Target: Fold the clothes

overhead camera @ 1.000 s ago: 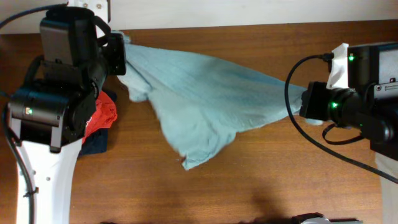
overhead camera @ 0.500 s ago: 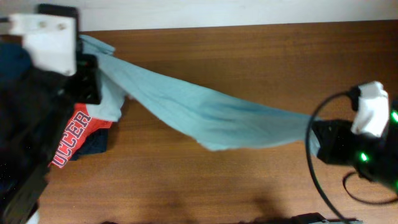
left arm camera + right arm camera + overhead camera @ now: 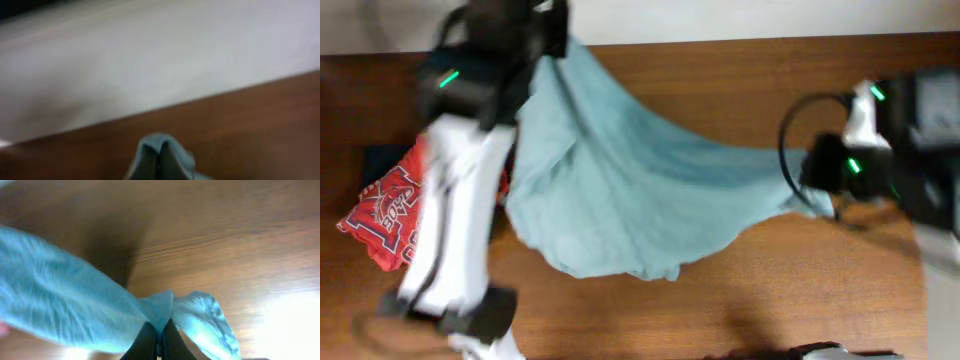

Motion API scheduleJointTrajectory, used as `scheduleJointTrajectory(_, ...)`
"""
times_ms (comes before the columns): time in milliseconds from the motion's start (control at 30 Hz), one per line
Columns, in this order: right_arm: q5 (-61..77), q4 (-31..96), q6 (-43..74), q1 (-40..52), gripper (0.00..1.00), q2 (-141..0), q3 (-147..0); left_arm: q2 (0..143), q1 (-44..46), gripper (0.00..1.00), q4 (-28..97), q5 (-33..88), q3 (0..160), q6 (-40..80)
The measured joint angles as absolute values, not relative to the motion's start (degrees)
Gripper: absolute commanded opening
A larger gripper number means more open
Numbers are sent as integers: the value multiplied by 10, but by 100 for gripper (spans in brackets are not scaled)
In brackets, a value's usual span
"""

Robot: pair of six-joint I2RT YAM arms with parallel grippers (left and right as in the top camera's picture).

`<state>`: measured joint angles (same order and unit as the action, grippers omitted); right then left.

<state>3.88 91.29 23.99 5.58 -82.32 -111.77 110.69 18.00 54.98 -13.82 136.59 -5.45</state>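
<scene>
The pale grey-teal T-shirt (image 3: pixel 630 200) hangs spread between my two grippers above the wooden table (image 3: pixel 740 300). My left gripper (image 3: pixel 545 45) is at the back left, shut on one end of the shirt; the left wrist view shows cloth (image 3: pixel 160 155) pinched over the closed fingertips (image 3: pixel 158 162). My right gripper (image 3: pixel 815 175) is at the right, shut on the other end; in the right wrist view its fingers (image 3: pixel 159 335) clamp a fold of the shirt (image 3: pixel 75 305). The red "SOCCER" shirt (image 3: pixel 385 215) lies at the left on a dark navy garment (image 3: pixel 385 158).
The white left arm (image 3: pixel 450 230) slants down across the left side of the table, over the pile of garments. A black cable (image 3: pixel 790 120) loops beside the right arm. A pale wall strip (image 3: pixel 720 20) runs behind the table's back edge.
The left arm has swung up and right to the back edge with its end of the shirt. The shirt has gone from a taut band to a wide hanging sheet. The right gripper moved down slightly.
</scene>
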Motion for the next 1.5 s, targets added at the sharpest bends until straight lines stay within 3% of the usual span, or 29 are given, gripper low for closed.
scheduleJointTrajectory(33,27,906,240,49,4,-850,-1117,1131,180,4,528,-135,1364,-57)
scheduleJointTrajectory(100,3,889,240,27,5,-904,-1117,1180,180,22,485,-130,1359,-72)
scheduleJointTrajectory(167,-17,872,241,-4,23,-961,-1116,1215,181,45,461,-126,1358,-81)
scheduleJointTrajectory(200,-22,868,241,-17,31,-981,-1116,1225,181,51,459,-127,1357,-85)
scheduleJointTrajectory(267,-30,868,231,-49,45,-1024,-1116,1233,181,56,465,-131,1356,-88)
scheduleJointTrajectory(367,-17,877,206,-93,56,-1073,-1115,1230,181,66,492,-142,1360,-93)
scheduleJointTrajectory(500,23,882,159,-119,64,-1091,-1114,1222,181,71,553,-149,1373,-95)
scheduleJointTrajectory(633,81,881,86,-101,64,-1089,-1114,1213,181,74,618,-151,1376,-95)
scheduleJointTrajectory(867,117,835,19,6,63,-1089,-1076,1210,181,79,652,-151,1376,-95)
scheduleJointTrajectory(1167,89,692,-18,177,63,-1089,-889,1206,181,80,654,-153,1376,-95)
scheduleJointTrajectory(1500,59,539,-22,232,60,-1089,-758,1201,181,80,661,-153,1377,-95)
